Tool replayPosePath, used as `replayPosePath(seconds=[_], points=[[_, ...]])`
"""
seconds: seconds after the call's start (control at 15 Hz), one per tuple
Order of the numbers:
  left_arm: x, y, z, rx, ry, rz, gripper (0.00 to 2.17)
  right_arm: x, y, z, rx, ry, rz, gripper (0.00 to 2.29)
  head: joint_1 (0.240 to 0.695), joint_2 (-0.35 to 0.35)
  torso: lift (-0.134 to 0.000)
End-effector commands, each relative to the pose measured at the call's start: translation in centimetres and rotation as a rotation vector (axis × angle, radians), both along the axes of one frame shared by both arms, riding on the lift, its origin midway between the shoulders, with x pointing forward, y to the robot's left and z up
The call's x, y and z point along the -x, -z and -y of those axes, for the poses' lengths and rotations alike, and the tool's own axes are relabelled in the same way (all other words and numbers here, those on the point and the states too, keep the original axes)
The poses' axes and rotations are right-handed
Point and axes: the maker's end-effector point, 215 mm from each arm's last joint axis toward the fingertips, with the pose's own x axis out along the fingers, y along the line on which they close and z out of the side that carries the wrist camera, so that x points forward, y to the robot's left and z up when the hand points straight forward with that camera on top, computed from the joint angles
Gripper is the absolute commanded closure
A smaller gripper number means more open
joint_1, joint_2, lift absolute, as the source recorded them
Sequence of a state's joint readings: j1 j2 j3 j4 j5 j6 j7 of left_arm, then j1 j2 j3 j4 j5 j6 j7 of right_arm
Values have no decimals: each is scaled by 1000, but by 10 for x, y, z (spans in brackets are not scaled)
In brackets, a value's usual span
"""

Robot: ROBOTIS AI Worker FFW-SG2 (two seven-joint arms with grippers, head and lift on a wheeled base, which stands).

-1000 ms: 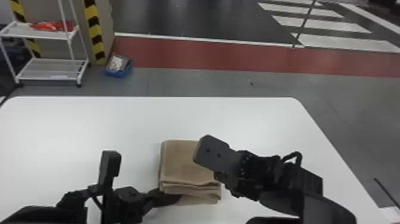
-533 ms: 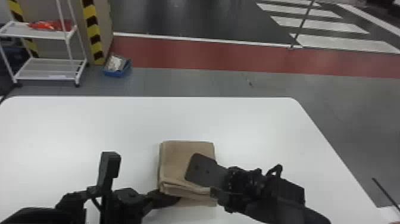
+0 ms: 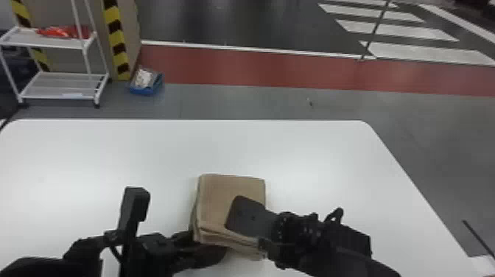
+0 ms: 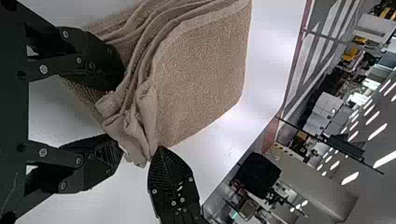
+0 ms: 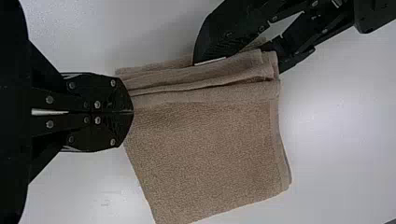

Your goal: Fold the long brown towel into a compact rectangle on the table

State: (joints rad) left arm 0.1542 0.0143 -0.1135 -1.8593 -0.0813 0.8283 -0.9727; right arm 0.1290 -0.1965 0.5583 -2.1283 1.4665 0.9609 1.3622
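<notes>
One folded brown towel [image 3: 221,195] lies on the white table [image 3: 294,154] in the head view; the right gripper [image 3: 241,217] sits lower and farther left than a second ago, the left gripper [image 3: 208,245] now opening. Beyond stands a white two-tier cart [image 3: 60,43].

Left wrist view: left jaws apart at the towel's layered edge.

Right wrist view: right jaws together beside the towel.

White rack [image 3: 62,42]; red floor strip [image 3: 294,70]

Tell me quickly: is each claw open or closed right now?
Left claw: open, fingers apart at the towel's edge.
Right claw: closed, at the towel; whether it pinches any cloth, I can't tell.
</notes>
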Motion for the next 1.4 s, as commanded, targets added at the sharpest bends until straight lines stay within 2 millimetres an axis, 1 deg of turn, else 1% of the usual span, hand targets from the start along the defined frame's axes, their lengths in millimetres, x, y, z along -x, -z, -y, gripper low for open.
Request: replayPosePath(seconds=[0.0, 0.2, 0.33, 0.4, 0.53, 0.6, 0.67, 0.73, 0.8, 0.87, 0.93, 1.0, 1.13, 1.2, 1.33], points=[[2, -1, -9, -22, -5, -1, 87, 0, 3, -1, 1, -1, -10, 1953, 695, -168, -125], [6, 4, -14, -37, -12, -36, 87, 0, 3, -8, -11, -1, -14, 1953, 695, -150, -125], [6, 6, -14, -45, -12, -38, 87, -2, -2, -13, -28, -1, -5, 1953, 695, -140, -125], [6, 6, -14, -45, -12, -38, 87, -3, -14, -20, -67, -5, 10, 1953, 695, -135, -125], [6, 6, -14, -43, -10, -39, 87, -5, -37, -28, -147, 4, 39, 1953, 695, -126, -125], [6, 5, -13, -42, -9, -38, 87, -6, -41, -30, -185, 24, 34, 1953, 695, -115, -125], [6, 5, -13, -41, -9, -39, 87, -11, -48, -34, -211, 40, 41, 1953, 695, -110, -125], [6, 4, -12, -40, -6, -37, 90, -10, -44, -39, -226, 53, 26, 1953, 695, -106, -125], [8, 5, -11, -39, -3, -39, 90, -8, -30, -43, -222, 56, -8, 1953, 695, -102, -125], [8, 5, -10, -40, -1, -39, 90, -11, -19, -52, -225, 63, -38, 1949, 695, -98, -125], [9, 5, -8, -40, 2, -39, 90, -24, -15, -54, -221, 89, -27, 1953, 695, -93, -125], [11, 6, -8, -40, 4, -45, 90, -35, -14, -54, -226, 112, -22, 1953, 695, -88, -125], [13, 4, -7, -41, 4, -40, 90, -52, -13, -47, -218, 143, -6, 1953, 695, -78, -125], [17, 8, -9, -43, 0, -63, 90, -56, -11, -45, -210, 152, -7, 1949, 695, -79, -125], [18, 5, -8, -41, 4, -63, 90, -60, -3, -41, -191, 160, -12, 1953, 695, -83, -125]])
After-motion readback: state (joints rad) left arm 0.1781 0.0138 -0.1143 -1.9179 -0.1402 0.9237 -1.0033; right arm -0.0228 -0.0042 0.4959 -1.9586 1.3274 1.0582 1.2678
